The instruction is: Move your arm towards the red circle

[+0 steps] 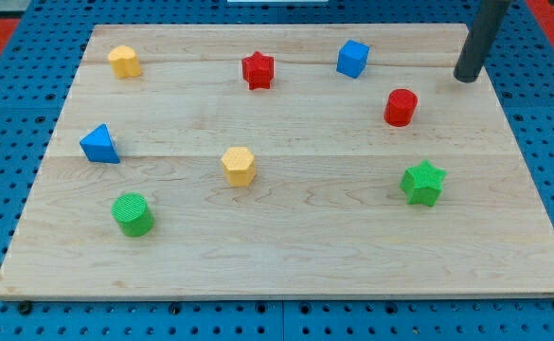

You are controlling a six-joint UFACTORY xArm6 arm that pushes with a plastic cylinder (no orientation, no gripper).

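Observation:
The red circle [401,107], a short red cylinder, stands on the wooden board [286,237] at the view's upper right. My tip [466,79] rests on the board near its top right corner, up and to the right of the red circle, a short gap apart from it. The rod rises out of the view's top edge.
A blue cube [352,59] and a red star [257,70] lie at the top. A yellow block [124,62] is at top left. A blue triangle [98,145], a green cylinder [133,214], a yellow hexagon [239,166] and a green star [422,184] lie lower down.

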